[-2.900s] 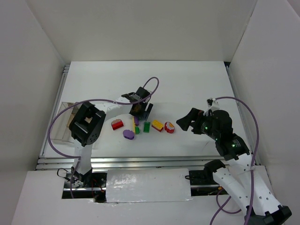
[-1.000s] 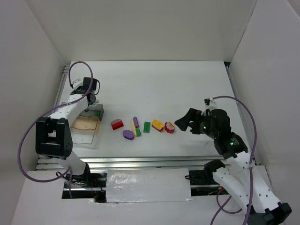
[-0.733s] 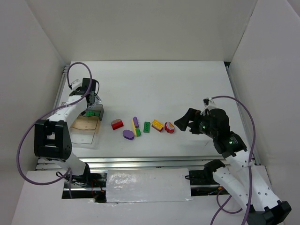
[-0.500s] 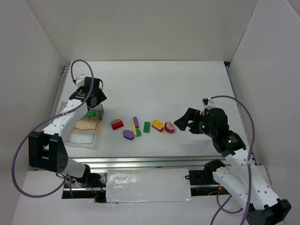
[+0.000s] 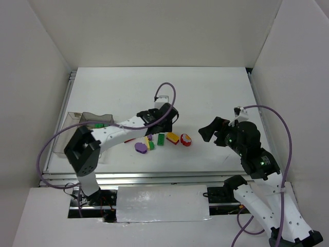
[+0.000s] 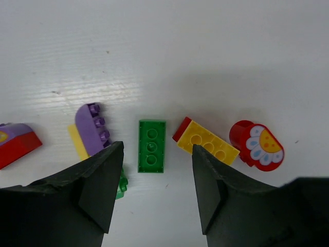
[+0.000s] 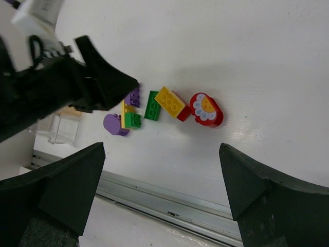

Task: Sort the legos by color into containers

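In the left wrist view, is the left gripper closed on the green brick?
No, the green brick lies flat on the table, apart from both fingers of the open left gripper.

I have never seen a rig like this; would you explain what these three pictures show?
Two robot arms, a left arm and a right arm, are bolted to a white table; each ends in a two-finger gripper. The wide picture comes from a fixed camera above; the other two come from wrist cameras, so the dark shapes at their lower edges are that arm's own fingers. The legos lie in a row: a purple brick, a green brick, a yellow brick, a red piece with a flower. The clear containers stand at the left, something green in one. The left gripper hangs open over the green brick; the right gripper is open too. Nothing is held.
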Controlling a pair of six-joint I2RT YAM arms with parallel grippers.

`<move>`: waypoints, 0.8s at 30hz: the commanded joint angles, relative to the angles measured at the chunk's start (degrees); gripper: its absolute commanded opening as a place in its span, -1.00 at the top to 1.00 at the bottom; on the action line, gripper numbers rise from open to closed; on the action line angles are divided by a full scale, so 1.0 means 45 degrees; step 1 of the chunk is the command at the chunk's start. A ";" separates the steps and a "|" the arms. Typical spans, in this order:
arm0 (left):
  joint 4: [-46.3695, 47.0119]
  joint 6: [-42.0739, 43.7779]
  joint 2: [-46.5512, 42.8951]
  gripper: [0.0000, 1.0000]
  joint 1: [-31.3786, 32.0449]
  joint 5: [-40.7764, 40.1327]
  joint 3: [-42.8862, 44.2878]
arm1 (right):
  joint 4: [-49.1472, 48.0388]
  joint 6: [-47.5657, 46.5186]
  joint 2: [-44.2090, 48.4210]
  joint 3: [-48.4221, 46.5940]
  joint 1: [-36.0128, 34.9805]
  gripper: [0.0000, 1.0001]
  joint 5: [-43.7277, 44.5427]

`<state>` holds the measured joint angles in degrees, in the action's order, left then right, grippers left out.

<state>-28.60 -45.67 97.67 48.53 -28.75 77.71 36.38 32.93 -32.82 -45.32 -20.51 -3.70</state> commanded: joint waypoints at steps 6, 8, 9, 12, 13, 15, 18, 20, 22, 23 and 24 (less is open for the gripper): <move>-0.0245 -0.0613 0.2356 -0.31 0.0367 0.0022 0.0622 | 0.0470 -0.0383 0.0242 -0.0183 -0.0129 -0.99 -0.0056; -0.0071 -0.0593 0.2475 -0.31 0.0367 0.0119 0.0505 | 0.0412 -0.0422 0.0165 -0.0163 -0.0129 -0.99 -0.0133; 0.0007 -0.0555 0.2572 -0.31 0.0367 0.0197 0.0388 | 0.0334 -0.0423 0.0145 -0.0183 -0.0110 -0.99 -0.0172; 0.0242 -0.0418 0.2866 -0.27 0.0367 0.0452 0.0367 | 0.0100 -0.0384 -0.0011 -0.0144 -0.0129 -0.99 -0.0348; 0.0242 -0.0418 0.2944 -0.21 0.0367 0.0510 0.0367 | 0.0060 -0.0384 -0.0108 -0.0124 -0.0129 -0.99 -0.0445; 0.0223 -0.0398 0.3042 -0.19 0.0367 0.0530 0.0387 | -0.0037 -0.0345 -0.0168 -0.0124 -0.0110 -0.99 -0.0524; 0.0475 -0.0340 0.2848 -0.19 0.0367 0.0608 0.0076 | -0.0155 -0.0306 -0.0285 -0.0046 -0.0129 -0.99 -0.0661; 0.0652 -0.0301 0.2827 -0.23 0.0367 0.0705 -0.0120 | -0.0213 -0.0286 -0.0285 0.0032 -0.0110 -0.99 -0.0700; 0.0478 -0.0339 0.3002 -0.22 0.0367 0.0648 -0.0005 | -0.0272 -0.0247 -0.0305 0.0071 -0.0129 -0.99 -0.0759; 0.0380 -0.0359 0.3216 -0.22 0.0367 0.0686 0.0074 | -0.0311 -0.0228 -0.0305 0.0091 -0.0110 -0.99 -0.0875; 0.0340 -0.0378 0.3295 -0.22 0.0367 0.0686 0.0113 | -0.0311 -0.0227 -0.0305 0.0129 -0.0129 -0.99 -0.0915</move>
<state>-27.33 -46.83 110.91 50.13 -25.96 77.97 37.89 32.10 -34.11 -45.15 -20.71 -6.61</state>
